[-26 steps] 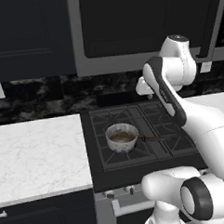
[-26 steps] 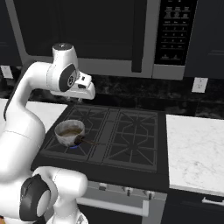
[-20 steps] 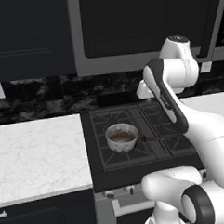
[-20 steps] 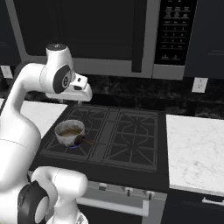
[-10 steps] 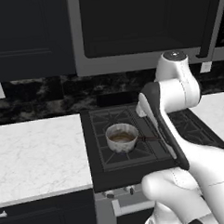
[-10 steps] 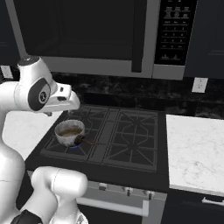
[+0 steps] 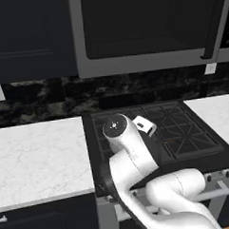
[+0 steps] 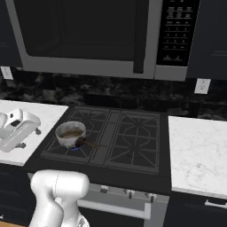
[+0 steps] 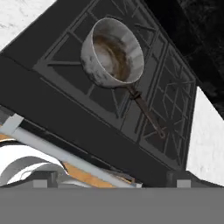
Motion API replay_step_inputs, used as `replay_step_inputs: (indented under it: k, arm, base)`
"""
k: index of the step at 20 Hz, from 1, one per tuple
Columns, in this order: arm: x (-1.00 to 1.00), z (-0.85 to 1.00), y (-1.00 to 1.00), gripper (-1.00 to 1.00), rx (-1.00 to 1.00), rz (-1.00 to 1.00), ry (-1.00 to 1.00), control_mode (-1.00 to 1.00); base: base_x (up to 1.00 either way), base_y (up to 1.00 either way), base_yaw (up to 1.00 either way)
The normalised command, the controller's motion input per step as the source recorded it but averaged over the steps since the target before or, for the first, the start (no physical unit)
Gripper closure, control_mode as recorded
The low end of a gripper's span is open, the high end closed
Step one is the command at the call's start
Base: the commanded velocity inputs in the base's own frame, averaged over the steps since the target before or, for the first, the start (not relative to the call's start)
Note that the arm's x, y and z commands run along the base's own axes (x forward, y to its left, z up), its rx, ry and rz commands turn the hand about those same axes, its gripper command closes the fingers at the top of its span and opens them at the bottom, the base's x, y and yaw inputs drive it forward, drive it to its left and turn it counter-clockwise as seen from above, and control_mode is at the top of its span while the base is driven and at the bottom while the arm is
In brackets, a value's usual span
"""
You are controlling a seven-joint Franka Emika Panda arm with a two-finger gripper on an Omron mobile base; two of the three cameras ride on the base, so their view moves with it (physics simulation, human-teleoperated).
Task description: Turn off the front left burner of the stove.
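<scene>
The black stove (image 8: 133, 170) lies ahead, its silver front panel carrying small dark knobs (image 8: 129, 193). A grey-white saucepan (image 8: 70, 133) stands on the front left burner (image 8: 54, 149), and a blue flame shows beneath it. In the hand view the saucepan (image 9: 113, 52) sits on that grate (image 9: 65, 74), its thin handle pointing toward the stove's middle. My gripper (image 9: 109, 180) is open with nothing between its fingertips (image 9: 176, 178), high above the stove's front edge. Its hand (image 8: 18, 127) hovers over the stove's front edge. My arm (image 7: 133, 158) hides the front left burner in the left base view.
White marble counters (image 8: 199, 150) flank the stove on both sides. A dark microwave (image 8: 102, 35) hangs above it. The steel bar handle (image 9: 48, 146) runs along the oven front. My white arm base (image 8: 60, 186) covers the panel's left end.
My arm has swung down from above the back of the stove to above its front left part. Saucepan and stove have stayed put.
</scene>
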Motion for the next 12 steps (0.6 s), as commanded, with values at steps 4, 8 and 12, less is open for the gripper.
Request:
replay_step_inputs:
  k: [4, 8, 12]
  arm:
    - [-0.51, -0.82, 0.95, -1.00, -0.45, 0.30, -0.02, -1.00]
    - [-0.15, -0.97, 0.98, -1.00, -0.40, 0.26, 0.00, -1.00]
    - [0.01, -0.86, 1.00, -1.00, -0.37, 0.18, -0.04, -1.00]
  base:
    - [0.00, 0.00, 0.00]
    - [0.00, 0.00, 0.00]
    - [0.00, 0.00, 0.00]
